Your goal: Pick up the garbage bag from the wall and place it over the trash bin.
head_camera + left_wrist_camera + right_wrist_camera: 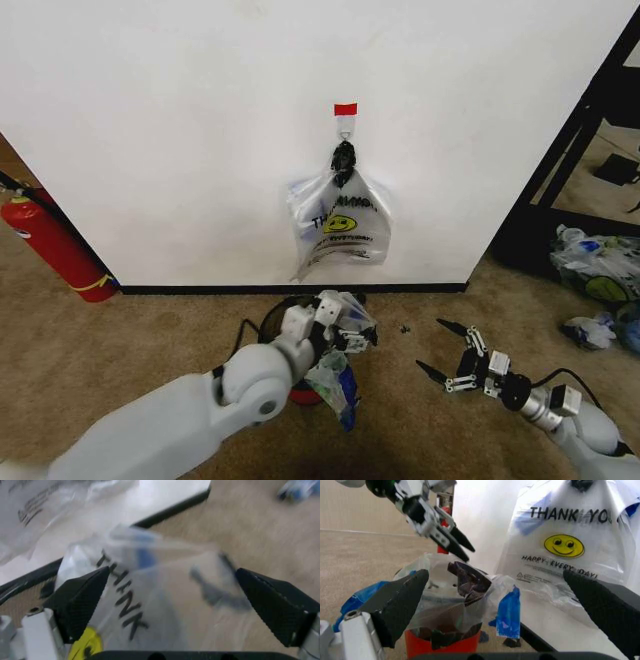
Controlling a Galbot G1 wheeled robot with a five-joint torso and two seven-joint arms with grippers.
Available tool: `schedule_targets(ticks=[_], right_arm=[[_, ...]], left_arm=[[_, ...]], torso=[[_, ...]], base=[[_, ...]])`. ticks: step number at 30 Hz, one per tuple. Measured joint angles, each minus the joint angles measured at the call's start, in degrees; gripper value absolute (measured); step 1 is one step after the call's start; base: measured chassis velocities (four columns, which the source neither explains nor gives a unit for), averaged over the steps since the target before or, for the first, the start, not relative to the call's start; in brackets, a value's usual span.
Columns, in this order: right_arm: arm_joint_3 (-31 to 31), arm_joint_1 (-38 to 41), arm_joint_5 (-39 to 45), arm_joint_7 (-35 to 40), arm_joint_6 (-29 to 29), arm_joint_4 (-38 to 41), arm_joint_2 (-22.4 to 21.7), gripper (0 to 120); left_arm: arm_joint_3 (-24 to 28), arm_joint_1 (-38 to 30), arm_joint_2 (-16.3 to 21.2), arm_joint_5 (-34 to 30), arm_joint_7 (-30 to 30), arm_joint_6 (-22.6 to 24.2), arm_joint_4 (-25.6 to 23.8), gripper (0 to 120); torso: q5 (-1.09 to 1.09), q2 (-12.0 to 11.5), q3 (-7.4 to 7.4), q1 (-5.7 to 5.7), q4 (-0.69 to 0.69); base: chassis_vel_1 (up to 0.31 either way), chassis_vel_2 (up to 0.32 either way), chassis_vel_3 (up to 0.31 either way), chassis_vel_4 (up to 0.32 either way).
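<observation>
Hanging from our left arm at lower centre of the head view, the left gripper (pixel 352 325) sat over the bin (pixel 275 325), its fingers (pixel 80 603) spread open with nothing pinched between them. In the left wrist view the bag (pixel 150 603) lay loose in the gap between those fingers, its black lettering and a yellow patch showing. We saw the same bag (pixel 335 375) in the head view draped over the bin's mouth and spilling down its front, a blue patch at its lower edge. In the right wrist view the bag (pixel 465 592) covered the top of the bin (pixel 442 641), whose red base showed beneath, and the left gripper (pixel 462 549) hovered just above it with its dark fingers (pixel 447 543) pointing down.

Our right gripper (pixel 440 350) waited at lower right of the head view, high over the carpet (pixel 150 330) and well apart from the bin, its fingers (pixel 395 603) also wide open and holding nothing.

On the wall (pixel 180 130) at upper centre, a bag topped by a black knot hung from a hook (pixel 345 125) under a red tape square (pixel 345 108). A fire extinguisher (pixel 55 245) stood at far left against the wall.
</observation>
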Motion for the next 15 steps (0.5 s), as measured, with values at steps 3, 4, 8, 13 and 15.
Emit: schedule_targets(ticks=[3, 4, 8, 13, 15], right_arm=[[-0.49, 0.20, -0.53, 0.28, 0.04, 0.00, 0.34, 100], [-0.62, 0.32, -0.62, 0.38, 0.04, 0.00, 0.40, 100], [-0.94, 0.75, -0.79, 0.73, 0.04, -0.02, 0.68, 100], [-1.47, 1.19, -1.34, 1.05, 0.04, -0.19, 1.19, 100], [-1.71, 1.31, -1.47, 1.28, 0.04, -0.24, 1.36, 100]], left_arm=[[0.76, -0.75, -0.06, -0.66, -1.68, 3.06, 0.58, 92], [0.84, -0.85, -0.11, -1.09, -2.02, 3.67, 0.62, 91], [1.09, -1.01, -0.40, -1.77, -2.39, 4.52, 0.64, 86], [1.33, -1.06, -0.69, -1.83, -2.36, 4.16, 1.05, 67], [1.29, -0.95, -0.63, -1.83, -2.19, 3.35, 1.23, 61]], torso=[[0.00, 0.00, 0.00, 0.00, 0.02], [0.00, 0.00, 0.00, 0.00, 0.02], [-0.01, 0.00, 0.00, 0.00, 0.01], [-0.01, 0.00, 0.00, 0.00, 0.00], [-0.01, 0.00, 0.00, 0.00, 0.00]], base=[[0.000, 0.000, 0.000, 0.000], [0.000, 0.000, 0.000, 0.000], [0.000, 0.000, 0.000, 0.000], [0.000, 0.000, 0.000, 0.000], [0.000, 0.000, 0.000, 0.000]])
